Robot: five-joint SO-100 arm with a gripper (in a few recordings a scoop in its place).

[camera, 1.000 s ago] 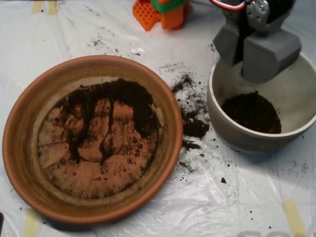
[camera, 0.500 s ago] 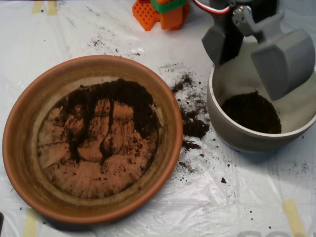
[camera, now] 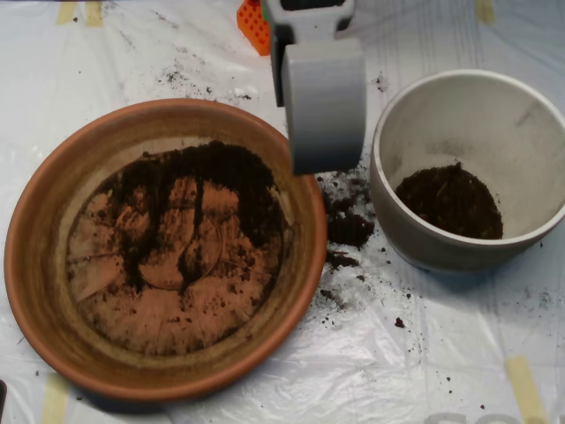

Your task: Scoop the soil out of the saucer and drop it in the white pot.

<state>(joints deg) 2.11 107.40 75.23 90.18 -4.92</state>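
While dark crumbly soil (camera: 190, 190) lies in the round terracotta saucer (camera: 53, 300), the grey scoop gripper (camera: 325, 110) hovers between its rim and the off-white ceramic pot (camera: 388, 212), probably positioned for another scoop.

Open saucer (camera: 53, 291) — pot (camera: 388, 212) (right) close

The grey scoop (camera: 325, 106) hangs from the top edge, back facing up.
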